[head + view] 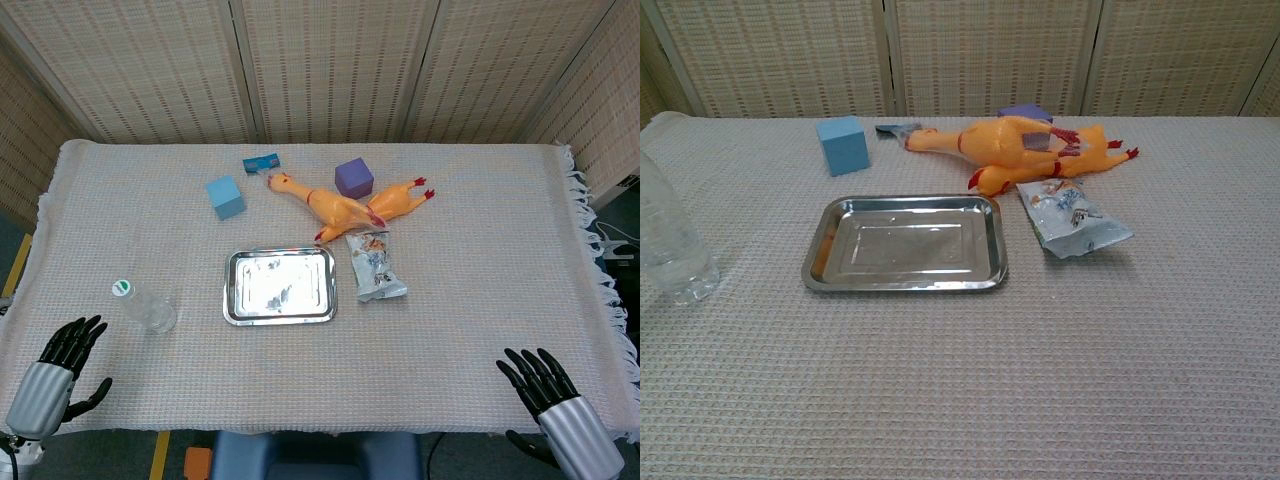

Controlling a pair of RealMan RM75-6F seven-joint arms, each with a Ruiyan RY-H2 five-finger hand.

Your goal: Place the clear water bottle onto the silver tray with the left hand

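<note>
- Woven screens back a desk (480, 300) under a pale waffle cloth, with both hands parked at its near edge, seemingly ahead of any reach.
- Left hand (60, 365) lies empty, fingers (80, 335) spread; right hand (550, 390) likewise, fingers apart, holding nothing.
- Bottle (147, 306) stands upright left of the tray (279, 316), near it but apart, and closest to the left hand, which suits the task.
- Tray sits bare at centre, ready to receive it.
- Beyond lie two rubber chickens (350, 205), a snack packet (374, 266), a blue cube (225, 196) and a purple cube (354, 177), clear of the likely path.
</note>
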